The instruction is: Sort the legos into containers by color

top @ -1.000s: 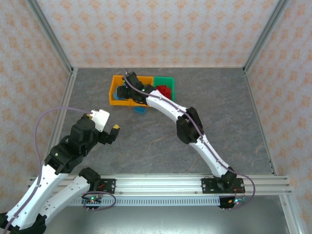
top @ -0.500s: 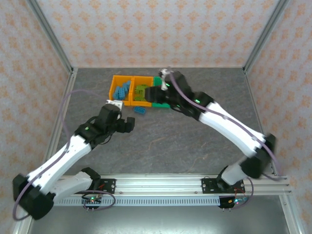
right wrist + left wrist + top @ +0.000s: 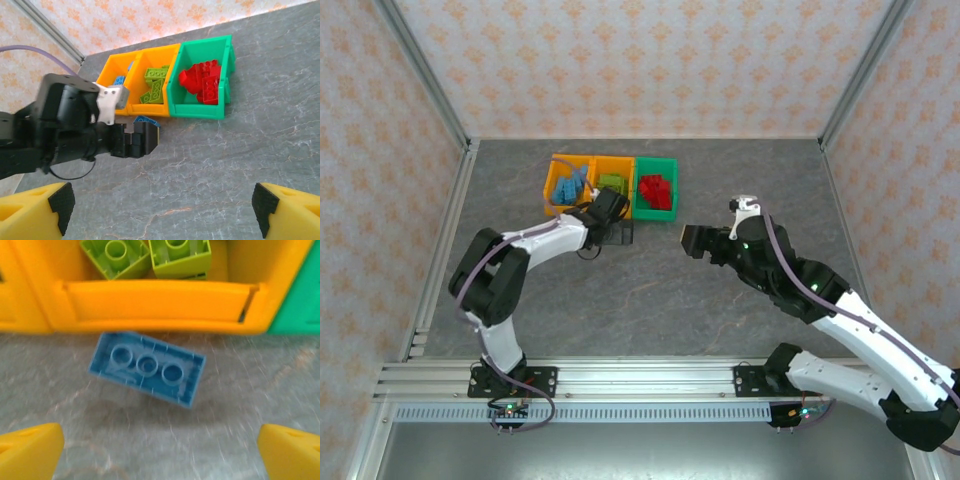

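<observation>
One blue brick (image 3: 147, 368) lies loose beside the orange bin (image 3: 155, 305).
Left gripper (image 3: 160, 447), fingers wide, has it just ahead, long axis crosswise; right gripper (image 3: 692, 240), also spread, sits well apart.

Blue lego (image 3: 147, 367); lime legos (image 3: 155, 85); orange bin (image 3: 150, 302); red legos (image 3: 202, 82); green bin (image 3: 197, 111); grey table (image 3: 650, 290).
</observation>
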{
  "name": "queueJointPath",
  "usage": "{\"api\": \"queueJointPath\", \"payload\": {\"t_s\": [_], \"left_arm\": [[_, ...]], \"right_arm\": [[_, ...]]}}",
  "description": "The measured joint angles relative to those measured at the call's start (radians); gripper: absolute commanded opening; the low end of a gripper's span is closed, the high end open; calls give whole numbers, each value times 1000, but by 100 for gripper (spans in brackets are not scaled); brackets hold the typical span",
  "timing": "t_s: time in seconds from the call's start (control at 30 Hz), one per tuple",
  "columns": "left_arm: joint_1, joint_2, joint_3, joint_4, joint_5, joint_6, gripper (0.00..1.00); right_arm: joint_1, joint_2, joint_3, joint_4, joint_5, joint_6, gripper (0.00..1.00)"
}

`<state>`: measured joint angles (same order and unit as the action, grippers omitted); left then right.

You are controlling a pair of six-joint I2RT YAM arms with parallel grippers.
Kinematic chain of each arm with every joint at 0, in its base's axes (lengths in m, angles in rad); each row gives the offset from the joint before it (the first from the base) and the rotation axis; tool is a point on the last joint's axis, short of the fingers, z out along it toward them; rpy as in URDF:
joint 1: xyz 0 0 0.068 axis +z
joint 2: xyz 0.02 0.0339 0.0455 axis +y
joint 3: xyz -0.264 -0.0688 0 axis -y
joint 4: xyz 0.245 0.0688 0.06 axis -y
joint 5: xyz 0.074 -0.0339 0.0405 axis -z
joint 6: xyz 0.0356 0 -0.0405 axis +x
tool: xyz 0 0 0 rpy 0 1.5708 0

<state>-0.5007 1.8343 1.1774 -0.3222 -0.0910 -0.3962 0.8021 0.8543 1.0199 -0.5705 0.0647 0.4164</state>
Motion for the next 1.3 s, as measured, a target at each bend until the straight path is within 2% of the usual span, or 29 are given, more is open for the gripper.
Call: {"api": "queueJointPath", "payload": {"t_s": [0.3, 0.57, 0.7, 0.87, 0.97, 1.13, 1.23, 1.3], "left_arm": [[33, 122, 68, 31, -29, 134, 98], [39, 156, 73, 90, 16, 218, 83], [38, 158, 73, 104, 35, 237, 68], [38, 144, 48, 130, 51, 237, 60], [37, 75, -26, 134, 83, 219, 58], [8, -169, -154, 94, 103, 172, 58], [2, -344, -170, 75, 81, 148, 57], [35, -419, -148, 69, 62, 139, 56]], "right_arm": [[0, 13, 1, -23, 15, -2, 95], [0, 13, 1, -36, 19, 0, 95], [0, 14, 4, -37, 19, 3, 95], [0, 16, 7, -39, 19, 11, 95], [0, 32, 7, -37, 18, 19, 95], [0, 71, 7, -28, 6, 29, 95], [0, 95, 7, -16, -14, 29, 95], [0, 113, 7, -6, -28, 29, 95]]}}
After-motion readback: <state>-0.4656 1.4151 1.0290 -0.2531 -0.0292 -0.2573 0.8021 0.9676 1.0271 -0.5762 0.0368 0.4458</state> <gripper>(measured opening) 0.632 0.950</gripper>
